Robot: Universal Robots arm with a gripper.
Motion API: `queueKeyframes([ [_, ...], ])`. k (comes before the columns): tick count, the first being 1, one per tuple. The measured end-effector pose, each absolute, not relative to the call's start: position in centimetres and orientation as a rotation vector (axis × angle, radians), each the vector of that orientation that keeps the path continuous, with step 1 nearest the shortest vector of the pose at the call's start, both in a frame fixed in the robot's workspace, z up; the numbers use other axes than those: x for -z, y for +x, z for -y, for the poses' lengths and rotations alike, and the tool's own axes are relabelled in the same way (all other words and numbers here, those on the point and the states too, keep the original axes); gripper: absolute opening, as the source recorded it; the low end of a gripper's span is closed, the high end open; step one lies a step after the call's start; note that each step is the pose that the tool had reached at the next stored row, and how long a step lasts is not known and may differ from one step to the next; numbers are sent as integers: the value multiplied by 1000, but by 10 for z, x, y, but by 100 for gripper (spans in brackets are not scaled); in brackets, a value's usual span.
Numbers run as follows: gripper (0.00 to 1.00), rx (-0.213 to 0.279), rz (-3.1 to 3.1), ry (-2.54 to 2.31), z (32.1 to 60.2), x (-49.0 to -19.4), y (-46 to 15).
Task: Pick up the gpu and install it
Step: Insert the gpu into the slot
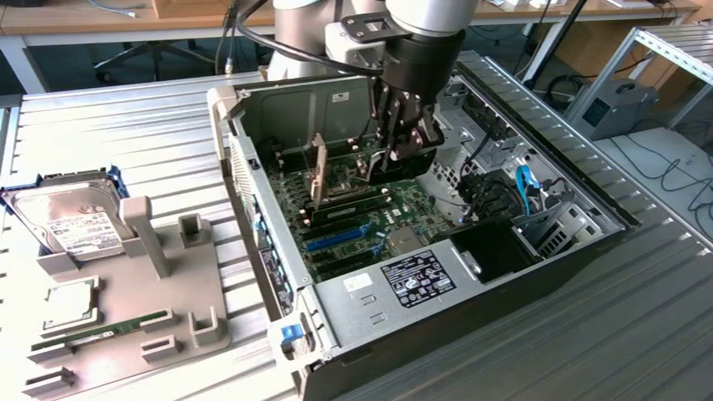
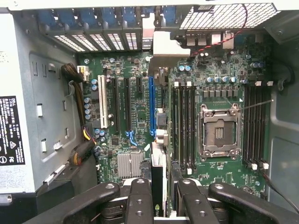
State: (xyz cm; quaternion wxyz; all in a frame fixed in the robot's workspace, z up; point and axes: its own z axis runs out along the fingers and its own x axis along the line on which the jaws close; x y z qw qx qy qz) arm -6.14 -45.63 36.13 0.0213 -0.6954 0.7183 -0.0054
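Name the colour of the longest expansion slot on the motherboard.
Blue; the slot shows best in the wrist view.

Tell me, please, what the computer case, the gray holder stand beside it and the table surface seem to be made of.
Computer case: probably sheet metal, bare silvery inside, with folded edges and punched holes; black outside.
Holder stand: likely plastic, matte gray, with blocky molded or printed posts.
Table surface: apparently aluminum, with ribbed silvery profiles that reflect light.
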Motion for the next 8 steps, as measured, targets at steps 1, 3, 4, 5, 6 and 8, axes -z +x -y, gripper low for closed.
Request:
queueKeyframes([
  [1,26,17,-2226,-2155,457,-361,-61],
  [3,26,17,-2227,-2155,457,-361,-61],
  [4,26,17,-2227,-2155,457,-361,-61],
  [5,26,17,-2227,-2156,457,-361,-61],
  [6,26,17,-2227,-2155,458,-361,-61],
  [8,26,17,-2226,-2155,458,-361,-61],
])
